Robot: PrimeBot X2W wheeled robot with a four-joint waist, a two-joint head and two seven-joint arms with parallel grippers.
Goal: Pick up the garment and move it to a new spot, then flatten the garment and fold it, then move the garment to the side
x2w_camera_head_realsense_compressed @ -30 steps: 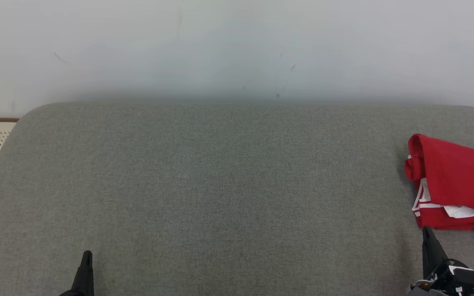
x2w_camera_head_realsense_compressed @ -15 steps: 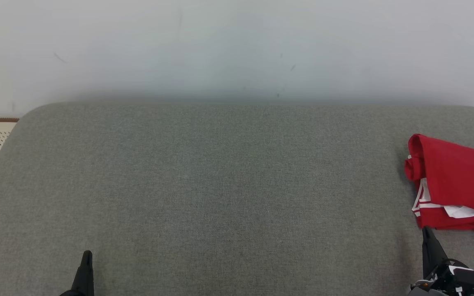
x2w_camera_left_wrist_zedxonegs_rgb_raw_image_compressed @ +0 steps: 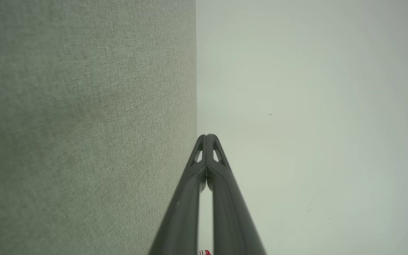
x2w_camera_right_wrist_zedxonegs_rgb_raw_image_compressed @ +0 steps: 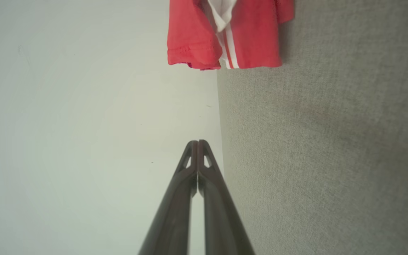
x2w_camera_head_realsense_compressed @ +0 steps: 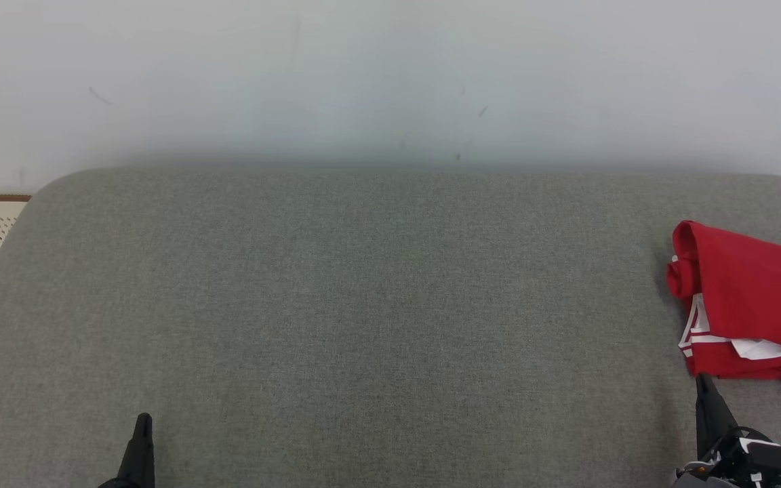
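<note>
Garment [x2w_camera_head_realsense_compressed: 753, 298] lies near the right pincer [x2w_camera_head_realsense_compressed: 702, 379]; it and the left pincer [x2w_camera_head_realsense_compressed: 142, 419] are pressed closed, empty.

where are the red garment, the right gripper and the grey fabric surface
red garment [x2w_camera_head_realsense_compressed: 756, 285], head view, on its plain red upper fold
right gripper [x2w_camera_right_wrist_zedxonegs_rgb_raw_image_compressed: 198, 142], right wrist view, at its shut tips
grey fabric surface [x2w_camera_head_realsense_compressed: 363, 285], head view, on its bare middle

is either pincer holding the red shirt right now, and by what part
Nothing is held. The left pincer and right pincer are shut empty; the red shirt lies apart from both.
</note>
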